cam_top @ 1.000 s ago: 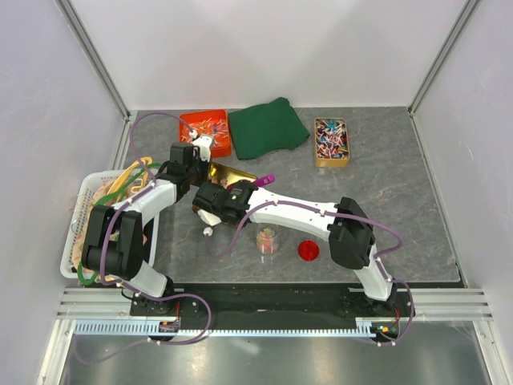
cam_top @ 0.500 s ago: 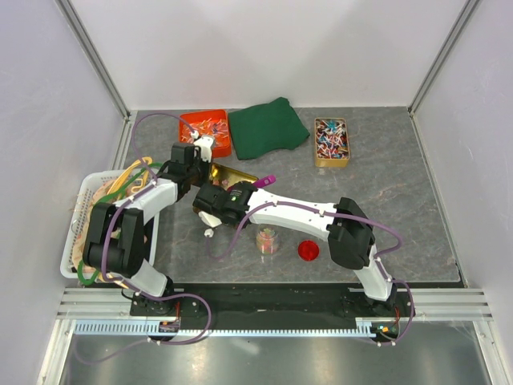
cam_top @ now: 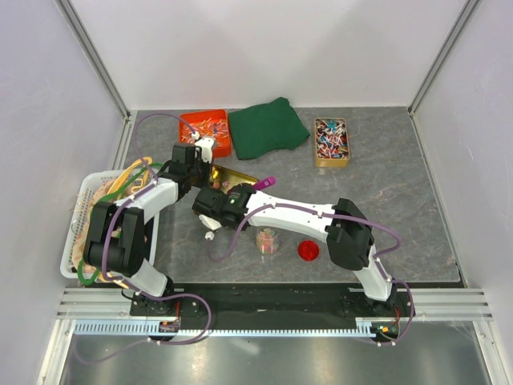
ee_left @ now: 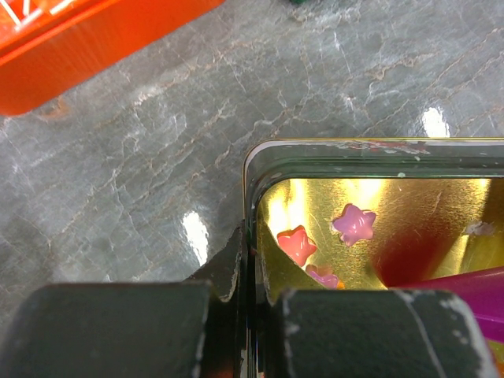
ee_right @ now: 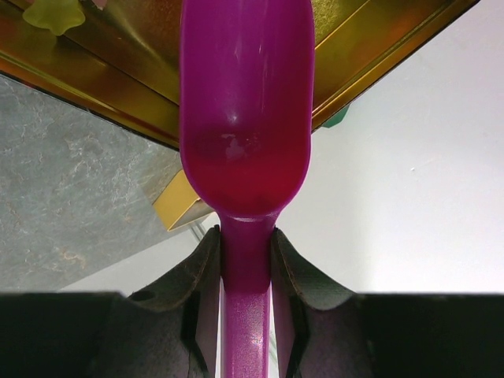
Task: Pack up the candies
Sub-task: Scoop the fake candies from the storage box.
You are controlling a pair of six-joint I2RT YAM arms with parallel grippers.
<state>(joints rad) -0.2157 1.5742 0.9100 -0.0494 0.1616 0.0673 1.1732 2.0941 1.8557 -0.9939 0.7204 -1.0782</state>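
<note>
Star-shaped candies (ee_left: 296, 245) in pink and purple lie inside a gold tin (ee_left: 331, 153). My left gripper (ee_left: 253, 256) is shut on the tin's rim at its left edge. In the top view the tin (cam_top: 237, 173) sits between both wrists, with the left gripper (cam_top: 202, 160) at its left end. My right gripper (ee_right: 246, 244) is shut on the handle of a purple scoop (ee_right: 246, 118), whose bowl reaches over the tin (ee_right: 118, 79). A pale green candy (ee_right: 53, 14) shows in the tin. A small clear jar (cam_top: 267, 239) holding candies stands near the front.
A red lid (cam_top: 308, 250) lies right of the jar. An orange tray (cam_top: 204, 128) of wrapped sweets, a green cloth (cam_top: 268, 127) and a gold box (cam_top: 331, 141) of twist-wrapped sweets line the back. A white basket (cam_top: 80, 233) stands at the left edge.
My right wrist has shifted slightly with the scoop over the tin. The left gripper keeps its hold on the rim.
</note>
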